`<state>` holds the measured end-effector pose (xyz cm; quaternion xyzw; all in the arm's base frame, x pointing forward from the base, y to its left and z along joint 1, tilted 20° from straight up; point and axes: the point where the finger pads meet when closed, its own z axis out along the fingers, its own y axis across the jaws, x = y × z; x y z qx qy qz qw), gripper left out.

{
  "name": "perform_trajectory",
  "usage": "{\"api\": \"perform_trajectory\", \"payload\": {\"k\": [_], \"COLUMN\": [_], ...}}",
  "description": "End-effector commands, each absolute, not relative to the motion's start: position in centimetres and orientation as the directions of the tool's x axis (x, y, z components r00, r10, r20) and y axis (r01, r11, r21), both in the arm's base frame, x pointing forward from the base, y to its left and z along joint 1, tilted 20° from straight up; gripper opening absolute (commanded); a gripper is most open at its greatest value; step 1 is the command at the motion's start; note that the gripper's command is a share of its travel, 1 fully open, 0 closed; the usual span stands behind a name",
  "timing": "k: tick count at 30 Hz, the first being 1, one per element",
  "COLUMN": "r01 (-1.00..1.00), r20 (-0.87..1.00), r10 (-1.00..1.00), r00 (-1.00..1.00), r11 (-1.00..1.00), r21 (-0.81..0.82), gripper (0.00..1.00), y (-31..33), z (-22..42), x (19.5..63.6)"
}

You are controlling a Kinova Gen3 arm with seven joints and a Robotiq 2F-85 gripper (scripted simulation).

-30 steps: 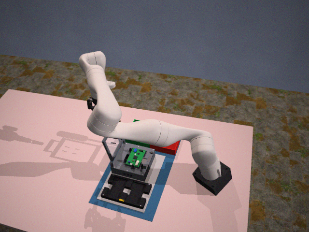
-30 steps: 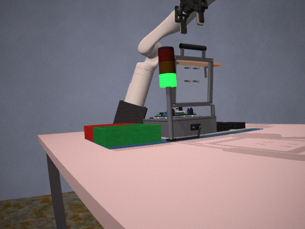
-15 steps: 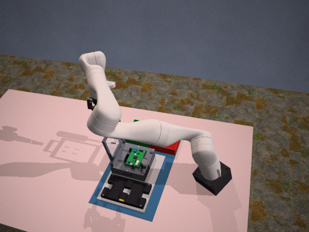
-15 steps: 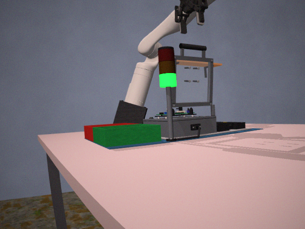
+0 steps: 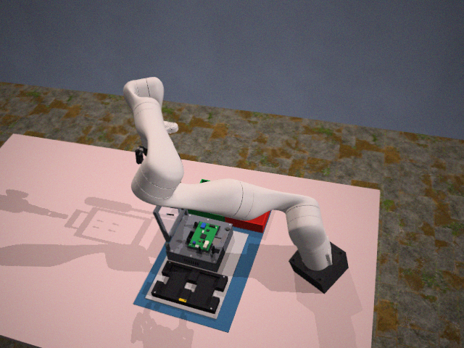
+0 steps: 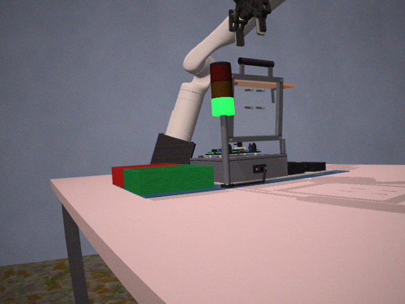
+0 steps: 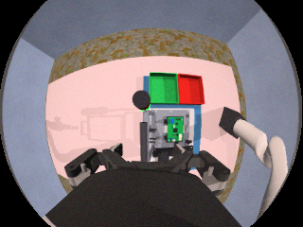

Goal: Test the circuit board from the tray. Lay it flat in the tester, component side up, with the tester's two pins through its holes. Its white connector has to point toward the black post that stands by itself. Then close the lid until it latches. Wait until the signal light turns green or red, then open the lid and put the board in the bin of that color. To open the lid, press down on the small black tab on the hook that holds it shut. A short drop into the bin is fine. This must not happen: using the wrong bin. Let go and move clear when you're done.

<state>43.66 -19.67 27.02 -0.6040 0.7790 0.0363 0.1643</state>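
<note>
Light from the green section [image 6: 223, 106] of the signal tower [image 6: 222, 80] [image 7: 141, 99] was glowing on my exterior feed, while the red and amber sections above it looked dark. I had the lid [image 5: 162, 225] [image 6: 278, 111] [image 7: 143, 142] standing upright on its side of the tester [image 5: 193, 261] [image 6: 248, 166] [image 7: 158, 115], its black handle [image 6: 255, 62] at the top. The circuit board [image 5: 203, 235] [image 6: 233, 151] [image 7: 175, 129] lay in the tester with its components facing up; I couldn't tell whether the pins passed through its holes. My gripper [image 5: 139, 155] [image 6: 250, 37] [image 7: 148, 149] hung above the lid in the exterior view, its fingers spread wide and nothing between them. From the wrist camera I saw the green bin [image 5: 204, 214] [image 6: 176, 180] [image 7: 163, 88] right beside the red bin [image 5: 245, 223] [image 6: 118, 175] [image 7: 190, 89], neither showing a board inside. At the other end of the blue mat [image 5: 234, 299] [image 6: 336, 172] [image 7: 198, 142], the black tray [image 5: 202, 284] [image 6: 305, 167] [image 7: 164, 153] sat near the tester, without the board.

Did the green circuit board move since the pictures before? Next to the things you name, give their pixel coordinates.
No. The circuit board [image 5: 204, 235] [image 7: 174, 130] still sits in the same spot on the gray tester [image 5: 180, 248] [image 6: 243, 166] [image 7: 158, 118], just behind the black tray [image 5: 202, 286].
</note>
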Motion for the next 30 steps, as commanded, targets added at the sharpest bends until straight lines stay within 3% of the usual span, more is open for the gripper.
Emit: {"api": "perform_trajectory", "payload": {"k": [1, 19, 30], "r01": [-0.954, -0.956, -0.954], "r20": [-0.299, -0.299, -0.299], "r10": [-0.931, -0.932, -0.931], "r00": [-0.211, -0.204, -0.209], "r11": [0.263, 0.256, 0.261], "r21": [-0.147, -0.146, -0.146], "gripper": [1.0, 1.0, 1.0], "y": [-19.3, -16.7, -16.5], "z": [27.0, 25.6, 25.4], "x": [42.3, 33.7, 32.3]}}
